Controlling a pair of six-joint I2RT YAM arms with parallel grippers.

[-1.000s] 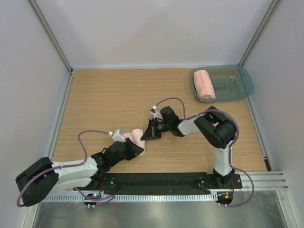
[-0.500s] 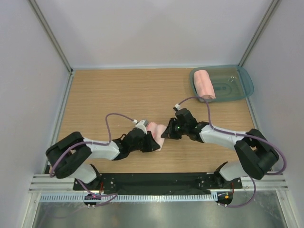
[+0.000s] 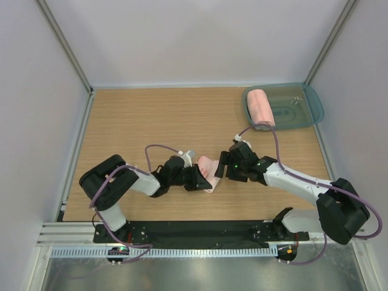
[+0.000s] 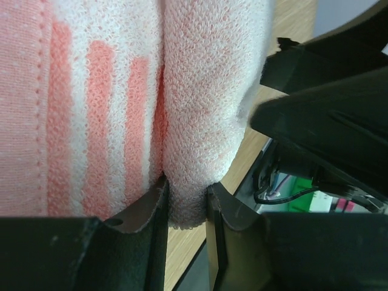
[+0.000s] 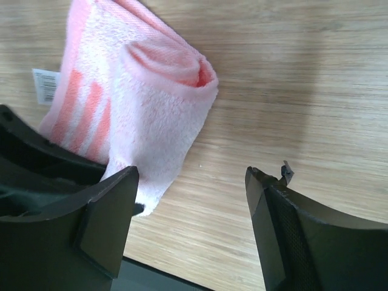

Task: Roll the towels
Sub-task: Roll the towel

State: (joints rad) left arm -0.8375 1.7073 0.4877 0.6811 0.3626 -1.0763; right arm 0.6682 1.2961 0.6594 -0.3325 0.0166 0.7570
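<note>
The smaller striped towel lies partly rolled on the wooden table between my two grippers. My left gripper is shut on a fold at the towel's end, with the reddish stripes just beside the jaws. My right gripper stands open just right of the roll. In the right wrist view the right gripper has bare wood and a bit of the towel between its fingers, and the towel's rolled end lies just ahead of its left finger. The larger plain towel lies rolled in the tray.
A teal tray sits at the back right corner of the table. A white label sticks out from the striped towel's edge. Grey walls enclose the table on three sides.
Both arms have swung to the right, and the striped towel has travelled with the left gripper. The right gripper has opened and let go of the towel.
</note>
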